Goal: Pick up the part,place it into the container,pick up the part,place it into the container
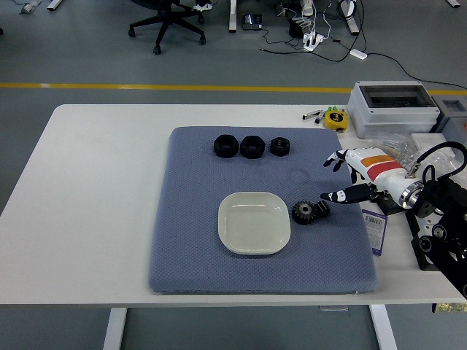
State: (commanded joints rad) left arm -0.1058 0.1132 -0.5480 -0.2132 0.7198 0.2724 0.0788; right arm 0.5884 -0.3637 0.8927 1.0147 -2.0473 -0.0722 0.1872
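The part, a black gear (pixel 309 212), lies on the blue-grey mat (pixel 197 219), just right of the white square container (pixel 254 222), which holds nothing. At the mat's far side 3 other black parts (pixel 251 146) stand in a row. The right hand (pixel 354 177) hovers just right of the gear with its fingers (pixel 337 157) spread and released, holding nothing; one dark fingertip is very near the gear, but I cannot tell if it touches. Further right, a grey box (pixel 392 108) sits on the white table (pixel 102 189).
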